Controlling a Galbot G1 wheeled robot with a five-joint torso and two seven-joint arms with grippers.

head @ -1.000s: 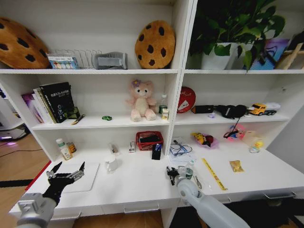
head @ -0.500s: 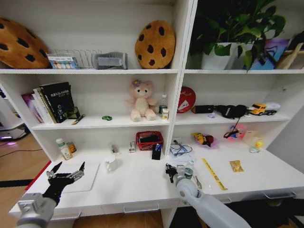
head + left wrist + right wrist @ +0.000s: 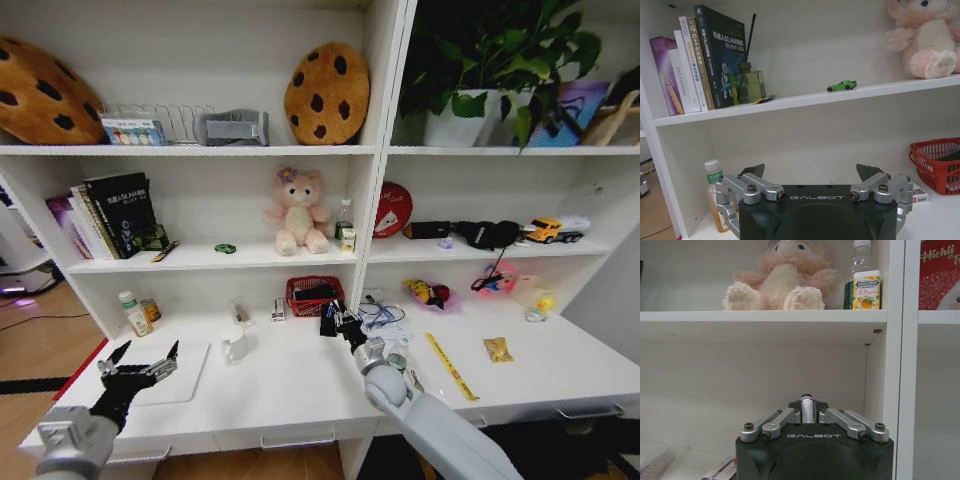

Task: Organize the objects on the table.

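Right gripper (image 3: 338, 318) clamping slim silver object (image 3: 807, 407)

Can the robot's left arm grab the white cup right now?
Probably yes. The left gripper, jaws open, hovers over the desk's left end, and only a flat white board lies between it and the white cup.

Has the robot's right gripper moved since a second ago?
Yes. The right gripper has risen from the white desk's front edge toward the red mesh basket, fingers shut on a thin silver object.
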